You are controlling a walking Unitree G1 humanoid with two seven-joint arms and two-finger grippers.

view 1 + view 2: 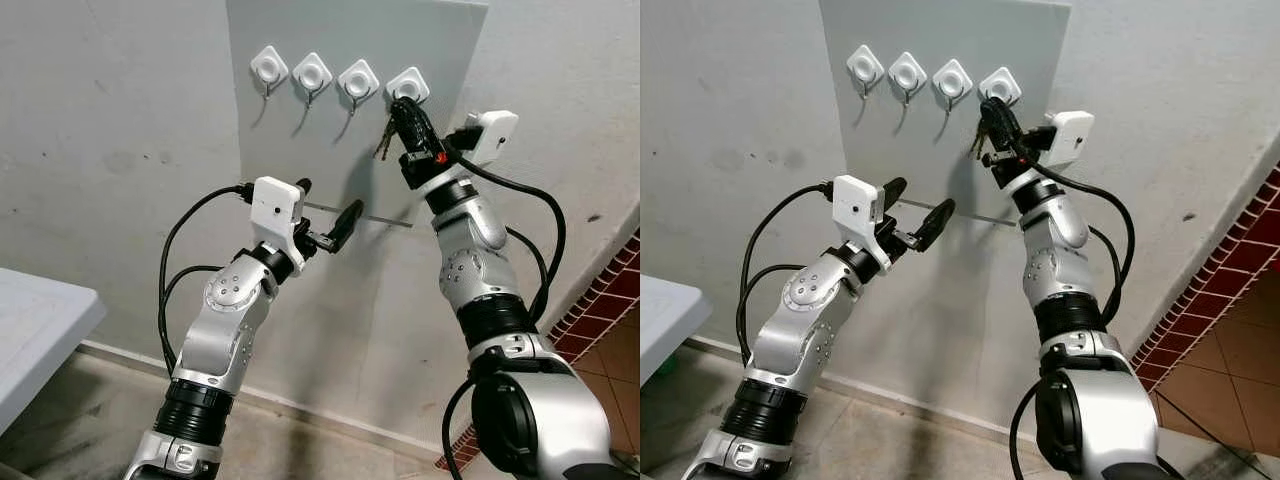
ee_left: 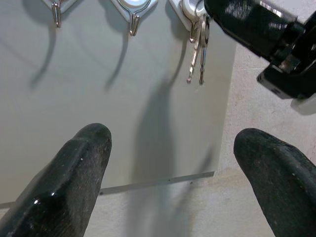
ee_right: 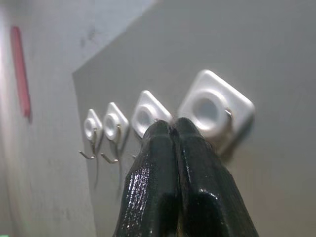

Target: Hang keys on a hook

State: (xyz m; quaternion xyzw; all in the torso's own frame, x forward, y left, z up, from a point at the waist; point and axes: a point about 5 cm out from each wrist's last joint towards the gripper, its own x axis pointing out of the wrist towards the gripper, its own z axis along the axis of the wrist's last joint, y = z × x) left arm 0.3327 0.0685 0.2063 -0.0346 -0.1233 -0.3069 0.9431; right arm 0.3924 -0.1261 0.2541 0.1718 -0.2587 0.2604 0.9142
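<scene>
Four white hook pads sit in a row on a grey wall panel (image 1: 330, 150). My right gripper (image 1: 402, 106) is raised to the rightmost hook (image 1: 410, 84), with its fingers pressed together at the pad. A small bunch of keys (image 1: 384, 148) dangles just below the fingertips, against the panel. In the left wrist view the keys (image 2: 196, 54) hang from a ring right at that hook, touching the right gripper's tip. My left gripper (image 1: 330, 198) is held open lower down, in front of the panel's bottom edge, holding nothing. The other three hooks (image 1: 312, 72) are bare.
A grey-white table corner (image 1: 40, 320) juts in at the lower left. Red brick tiling (image 1: 610, 290) runs along the wall at the right. Black cables loop from both wrists. The floor lies below the wall.
</scene>
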